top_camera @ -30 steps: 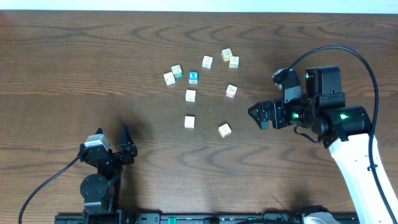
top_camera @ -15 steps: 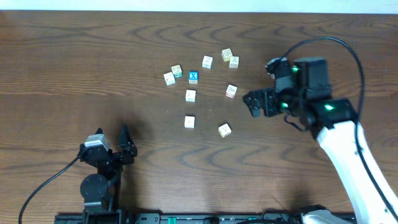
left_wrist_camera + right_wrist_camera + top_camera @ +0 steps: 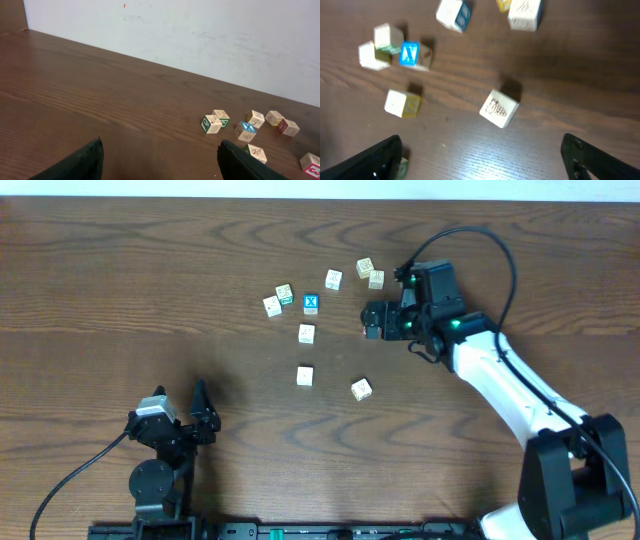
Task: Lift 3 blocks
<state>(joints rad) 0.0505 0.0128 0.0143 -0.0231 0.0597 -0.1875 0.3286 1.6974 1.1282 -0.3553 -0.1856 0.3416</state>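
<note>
One sign is read: a white X on the blue-faced cube [image 3: 311, 304], lying among the cream blocks [image 3: 306, 333] at about 12 o'clock from frame centre in the overhead view. The same X is made out in both wrist views, at 10 o'clock in the right wrist view and at 4 o'clock in the left. Faint red, green and yellow prints are seen on the cream blocks, but no letter or number is legible. A dotted triangular print is shown on the centre block [image 3: 499, 108]; it is not read as text.
</note>
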